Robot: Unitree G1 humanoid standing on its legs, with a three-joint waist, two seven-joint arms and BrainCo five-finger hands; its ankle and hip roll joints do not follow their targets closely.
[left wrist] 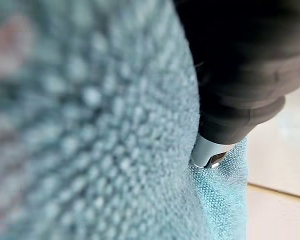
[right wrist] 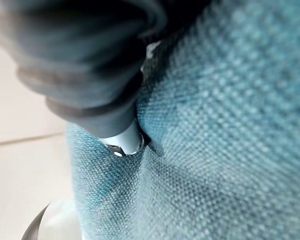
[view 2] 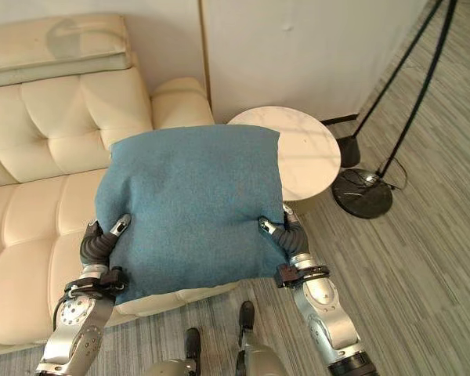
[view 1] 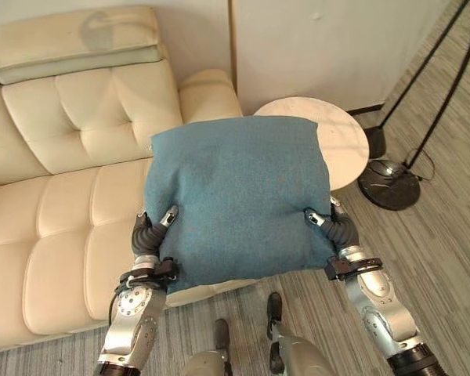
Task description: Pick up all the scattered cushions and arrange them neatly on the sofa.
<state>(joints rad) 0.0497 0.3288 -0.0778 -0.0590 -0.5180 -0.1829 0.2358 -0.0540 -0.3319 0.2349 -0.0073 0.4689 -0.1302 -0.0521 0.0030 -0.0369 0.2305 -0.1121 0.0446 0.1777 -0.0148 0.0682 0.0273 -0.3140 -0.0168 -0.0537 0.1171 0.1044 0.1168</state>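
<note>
A big square blue woven cushion (view 1: 239, 200) is held up over the near edge of the cream leather sofa (view 1: 63, 227), pinched at its left side by the left hand (view 1: 150, 233) and at its right side by the right hand (view 1: 334, 225). Thumbs are seen pressed on top, but it cannot be told how the fingers underneath are curled. The soft cushion could be dropped on the floor if one pinch slips, or bumped into the round white marble table (view 1: 346, 141) on the right.

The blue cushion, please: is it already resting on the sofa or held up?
Held up: the blue cushion is pinched between left hand and right hand, above the sofa.
</note>
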